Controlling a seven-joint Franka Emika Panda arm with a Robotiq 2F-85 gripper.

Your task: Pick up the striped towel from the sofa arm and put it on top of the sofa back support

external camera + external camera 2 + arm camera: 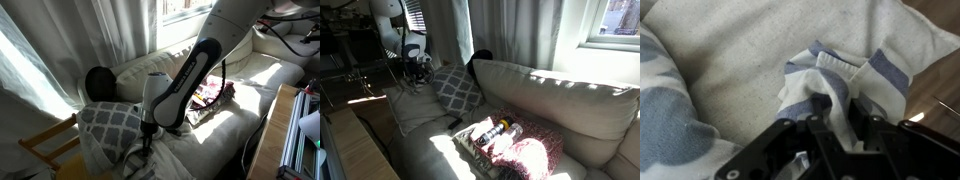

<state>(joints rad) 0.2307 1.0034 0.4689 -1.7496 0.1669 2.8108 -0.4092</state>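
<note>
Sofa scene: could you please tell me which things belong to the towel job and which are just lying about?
Job:
towel
gripper, closing on the towel
sofa arm
sofa back

Lying about:
cushion
bottles
pink throw
chair

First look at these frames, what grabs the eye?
The blue-striped towel bunched between the jaws, over the sofa arm in the wrist view. Then the black-and-white robot arm bending down over the sunlit sofa in an exterior view, beside a lattice-patterned cushion.
</note>
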